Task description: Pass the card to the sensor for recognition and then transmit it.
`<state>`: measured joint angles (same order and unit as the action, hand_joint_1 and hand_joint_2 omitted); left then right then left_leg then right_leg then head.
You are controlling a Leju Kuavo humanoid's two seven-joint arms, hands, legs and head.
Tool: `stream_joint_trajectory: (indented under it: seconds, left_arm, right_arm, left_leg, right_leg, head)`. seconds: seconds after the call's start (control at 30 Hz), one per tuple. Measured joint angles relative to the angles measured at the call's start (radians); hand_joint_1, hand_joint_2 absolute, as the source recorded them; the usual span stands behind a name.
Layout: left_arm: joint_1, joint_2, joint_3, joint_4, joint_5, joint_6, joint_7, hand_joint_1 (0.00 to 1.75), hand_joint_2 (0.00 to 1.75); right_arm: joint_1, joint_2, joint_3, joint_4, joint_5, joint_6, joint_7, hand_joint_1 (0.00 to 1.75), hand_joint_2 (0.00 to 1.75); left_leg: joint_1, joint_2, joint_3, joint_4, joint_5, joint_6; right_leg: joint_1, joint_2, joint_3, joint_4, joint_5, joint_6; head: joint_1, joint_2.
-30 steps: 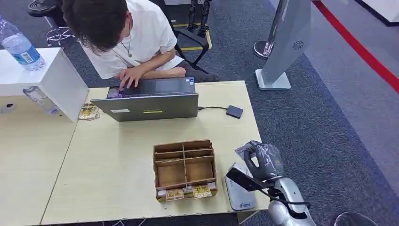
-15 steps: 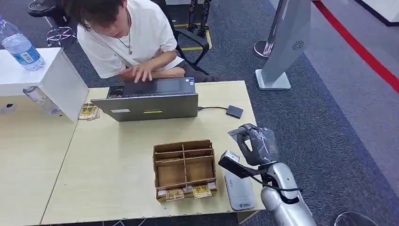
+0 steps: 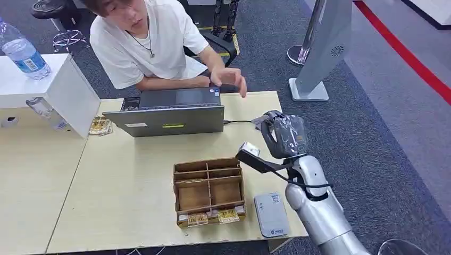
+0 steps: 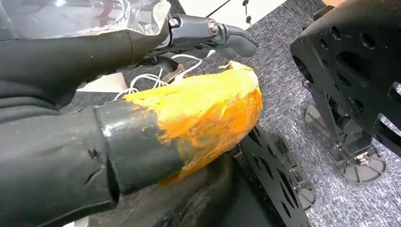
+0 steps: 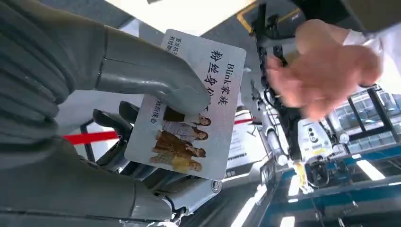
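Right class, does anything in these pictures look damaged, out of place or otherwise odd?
Yes: the left hand has a finger wrapped in worn, peeling orange tape, like a rough repair. On the table, the card stays pinched in the right hand; nothing is spilled.

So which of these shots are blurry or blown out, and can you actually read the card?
Right wrist view: the card under the right hand's thumb is sharp and its print legible, but the person's hand is motion-blurred and the background blown out. Head view: evenly lit, sharp. Left wrist view: the left hand is near and slightly soft.
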<state>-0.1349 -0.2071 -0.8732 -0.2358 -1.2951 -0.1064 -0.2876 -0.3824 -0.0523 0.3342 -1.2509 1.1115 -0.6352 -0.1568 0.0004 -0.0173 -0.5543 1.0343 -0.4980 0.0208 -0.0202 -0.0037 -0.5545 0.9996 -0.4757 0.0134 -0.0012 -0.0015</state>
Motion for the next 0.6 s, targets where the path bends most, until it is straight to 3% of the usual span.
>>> stream_joint_trajectory:
  seconds: [0.4,0.43,0.6]
  left_arm:
    - [0.001,-0.002,0.010,0.000,0.002,-0.014,-0.003,0.00,0.00]
    - [0.001,-0.002,0.011,0.000,0.002,-0.015,-0.003,0.00,0.00]
    - [0.002,-0.003,0.014,0.000,0.003,-0.018,-0.003,0.00,0.00]
  right_arm:
    - [-0.093,0.024,0.039,0.093,0.074,-0.006,0.046,1.75,1.75]
    - [-0.099,0.025,0.042,0.098,0.078,-0.006,0.048,0.00,1.75]
    - [-0.114,0.032,0.050,0.121,0.102,-0.022,0.068,0.00,1.75]
  left_leg:
    - [0.000,0.000,0.000,0.000,0.000,0.000]
    - [0.000,0.000,0.000,0.000,0.000,0.000]
    - [0.000,0.000,0.000,0.000,0.000,0.000]
  right_leg:
    - [0.000,0.000,0.000,0.000,0.000,0.000]
    - [0.000,0.000,0.000,0.000,0.000,0.000]
    - [0.000,0.000,0.000,0.000,0.000,0.000]
  head:
    - [0.000,0.000]
    - [0.000,0.000]
    - [0.000,0.000]
